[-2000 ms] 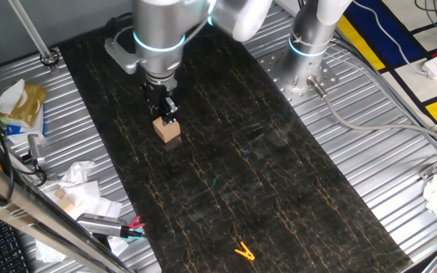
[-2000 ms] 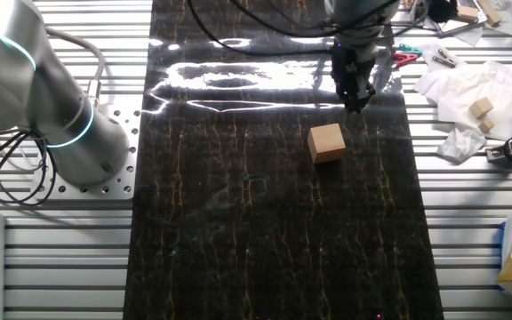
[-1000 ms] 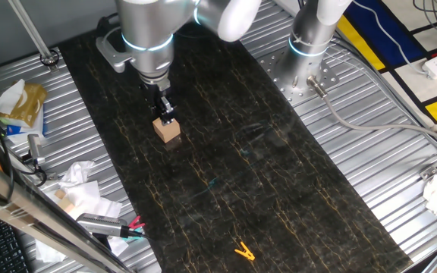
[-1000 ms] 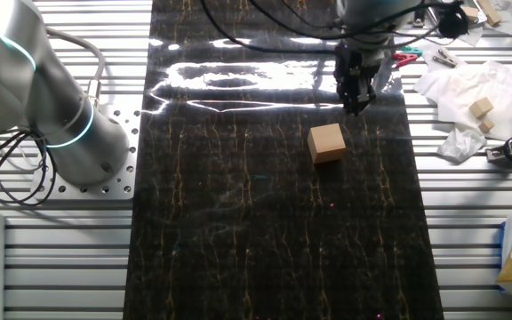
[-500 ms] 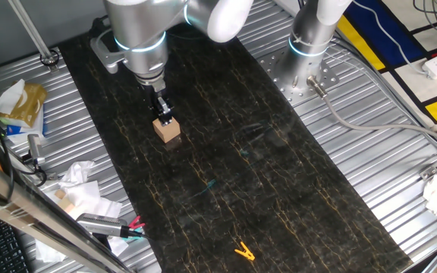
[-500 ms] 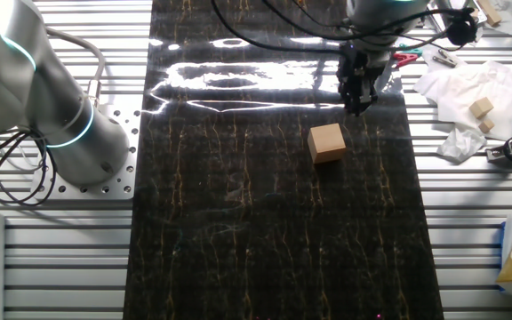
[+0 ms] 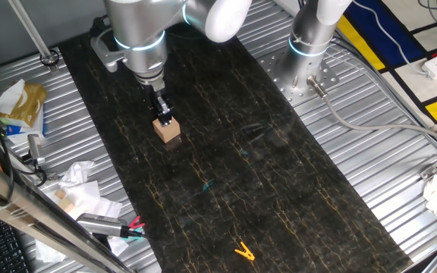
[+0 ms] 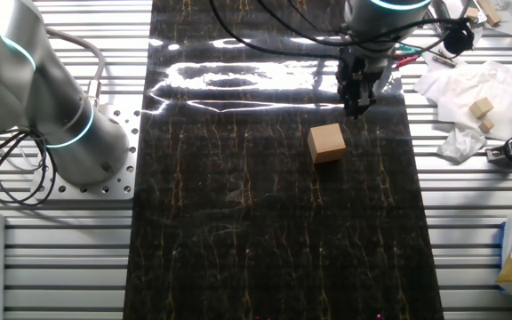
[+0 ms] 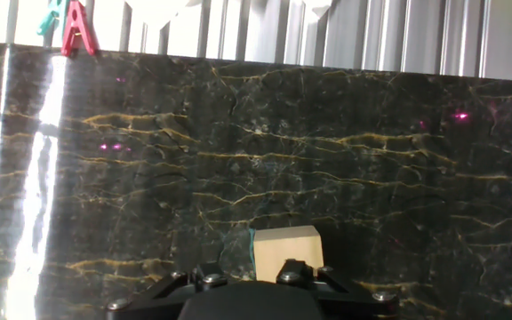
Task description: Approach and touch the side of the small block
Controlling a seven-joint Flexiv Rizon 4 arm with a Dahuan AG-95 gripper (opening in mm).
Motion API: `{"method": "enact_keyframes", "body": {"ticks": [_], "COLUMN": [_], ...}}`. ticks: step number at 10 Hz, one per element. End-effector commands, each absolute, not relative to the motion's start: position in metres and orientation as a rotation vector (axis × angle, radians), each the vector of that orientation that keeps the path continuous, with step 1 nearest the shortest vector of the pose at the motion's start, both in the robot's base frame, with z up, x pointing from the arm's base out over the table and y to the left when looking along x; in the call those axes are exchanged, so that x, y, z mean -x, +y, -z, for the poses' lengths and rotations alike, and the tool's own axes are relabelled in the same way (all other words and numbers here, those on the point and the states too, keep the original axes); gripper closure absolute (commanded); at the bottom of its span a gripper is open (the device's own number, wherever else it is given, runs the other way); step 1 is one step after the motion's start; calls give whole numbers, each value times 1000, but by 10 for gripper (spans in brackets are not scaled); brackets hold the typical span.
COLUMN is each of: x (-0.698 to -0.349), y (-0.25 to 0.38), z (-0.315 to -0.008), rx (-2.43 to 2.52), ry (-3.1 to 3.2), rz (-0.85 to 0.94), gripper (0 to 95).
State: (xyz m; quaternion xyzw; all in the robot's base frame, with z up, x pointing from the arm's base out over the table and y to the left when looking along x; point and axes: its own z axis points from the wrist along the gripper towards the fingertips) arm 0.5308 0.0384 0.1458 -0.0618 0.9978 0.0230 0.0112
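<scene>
Dark marble-patterned mat with gold veining is lying along the ribbed metal table. Yellow clip is resting on the mat near its end. Crumpled white paper is sitting on the table beside the mat, holding pale wood bits. Red clothespin and teal clothespin are lying side by side at the mat's edge. Yellow-and-white packet is lying on the table.
</scene>
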Motion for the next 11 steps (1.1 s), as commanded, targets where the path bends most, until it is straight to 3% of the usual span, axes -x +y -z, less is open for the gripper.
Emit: {"method": "enact_keyframes", "body": {"ticks": [1, 7, 8, 11], "x": [-530, -533, -533, -534], "y": [38, 34, 33, 31], "z": [-143, -135, -134, -132], "rx": [195, 219, 213, 149], "ry": [3110, 3106, 3105, 3111], "rz": [-73, -99, -121, -148], "gripper": [380, 380, 190, 190]}}
